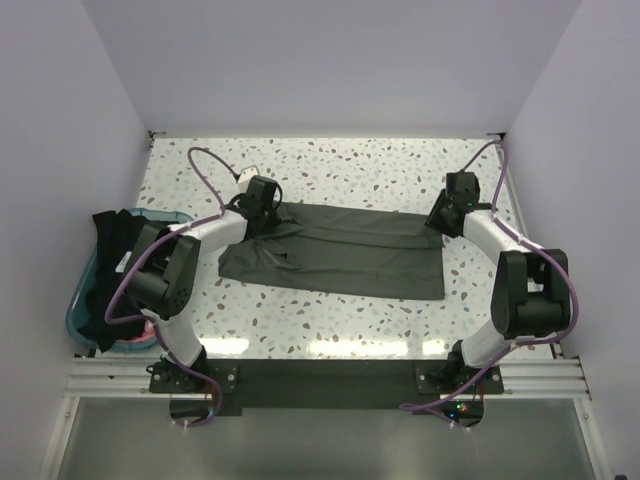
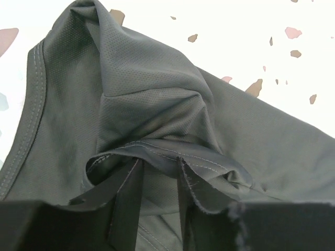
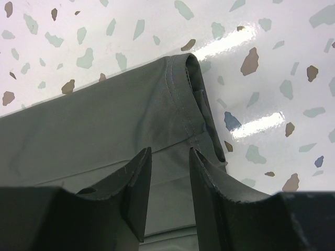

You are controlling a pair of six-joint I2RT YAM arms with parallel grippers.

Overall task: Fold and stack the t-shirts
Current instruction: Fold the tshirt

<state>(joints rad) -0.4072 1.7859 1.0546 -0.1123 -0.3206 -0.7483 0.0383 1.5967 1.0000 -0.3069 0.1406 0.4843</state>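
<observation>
Olive-green t-shirt [image 1: 340,255], lying part-folded across the middle of the speckled table [image 1: 330,165]. Left gripper [image 2: 159,163] is closing on a bunched, stitched edge at the shirt's far left corner. Right gripper [image 3: 170,154] straddles the far right corner with its jaws narrow, though whether it truly grips cannot be told. Both corners are best lifted level and together, so that the fold lands square.

Pale lilac walls [image 1: 330,60] close in the left, far and right sides of a white tabletop flecked with grey and brown terrazzo chips [image 1: 340,160]. Overhead light glares along its near edge (a bright streak), just beyond a silver aluminium rail [image 1: 100,378].
</observation>
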